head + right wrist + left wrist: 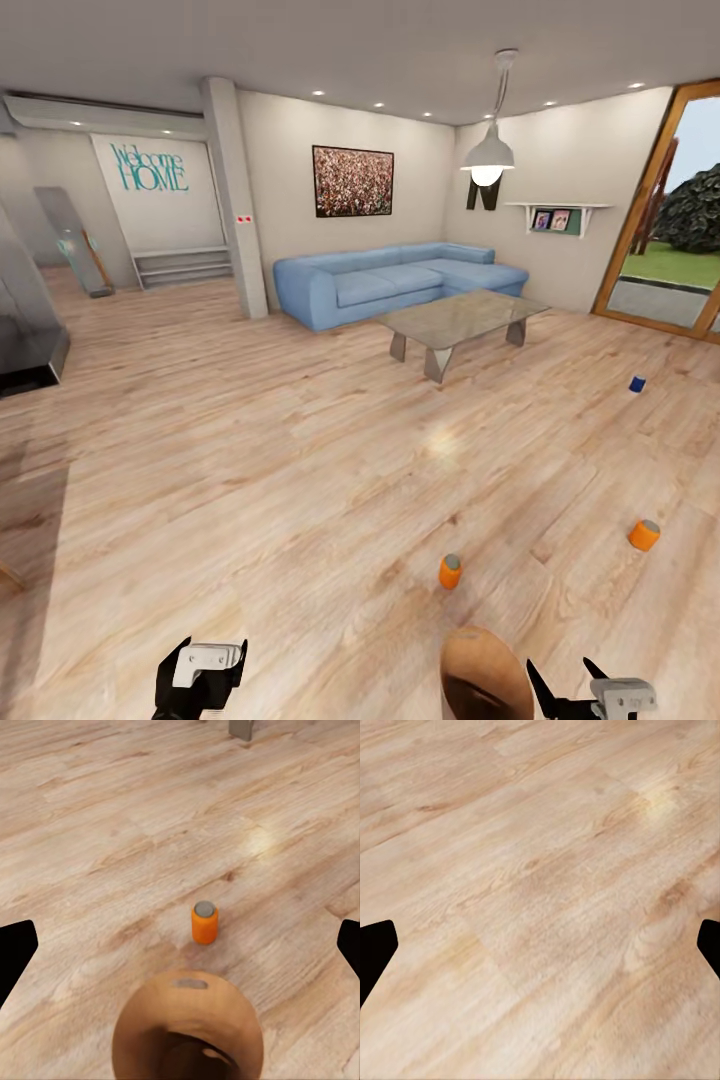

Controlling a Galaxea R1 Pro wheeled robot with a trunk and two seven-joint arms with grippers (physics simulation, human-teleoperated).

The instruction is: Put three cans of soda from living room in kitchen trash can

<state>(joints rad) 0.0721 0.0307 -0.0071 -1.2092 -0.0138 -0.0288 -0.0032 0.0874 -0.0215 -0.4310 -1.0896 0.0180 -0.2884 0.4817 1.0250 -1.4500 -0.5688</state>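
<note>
While the wood floor (540, 885) is seen between its spread, empty fingers, the left gripper (540, 945) is held released | right gripper (180, 945) likewise parted, nothing grasped | trash can (187, 1027) seen between the right fingers, orange can (204, 922) upright just beyond its rim | second orange can (644, 535) and blue can (637, 383) farther off, well apart.

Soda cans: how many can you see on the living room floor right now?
3, all upright on the wood floor. Nearest orange can stands just ahead of the trash can; second orange can farther right; blue can beyond, toward the glass door. None looks hidden.
</note>
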